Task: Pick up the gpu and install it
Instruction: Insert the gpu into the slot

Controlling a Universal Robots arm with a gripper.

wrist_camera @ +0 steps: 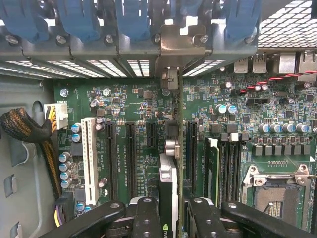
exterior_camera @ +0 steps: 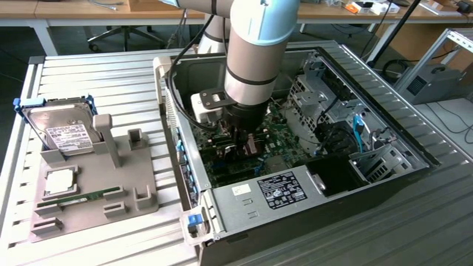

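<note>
Item: gpu (wrist_camera: 168, 191), a thin card seen edge-on in the wrist view, standing on its long edge over the green motherboard (wrist_camera: 138, 106). Long axis runs along the black expansion slots (wrist_camera: 131, 153), its metal end bracket (wrist_camera: 171, 54) pointing at the rear slot openings under the blue clips (wrist_camera: 132, 20).

Holder: tool (wrist_camera: 171, 210), its black fingers (wrist_camera: 147, 213) clamped on the card's two faces.

Location: inside the open computer case (exterior_camera: 221, 213), arm (exterior_camera: 255, 61) reaching down into it.

Nearby on the tabletop (exterior_camera: 103, 69): grey holder tray (exterior_camera: 140, 208), hard drive (exterior_camera: 66, 136) and memory stick (exterior_camera: 77, 198), well apart from the case.
</note>
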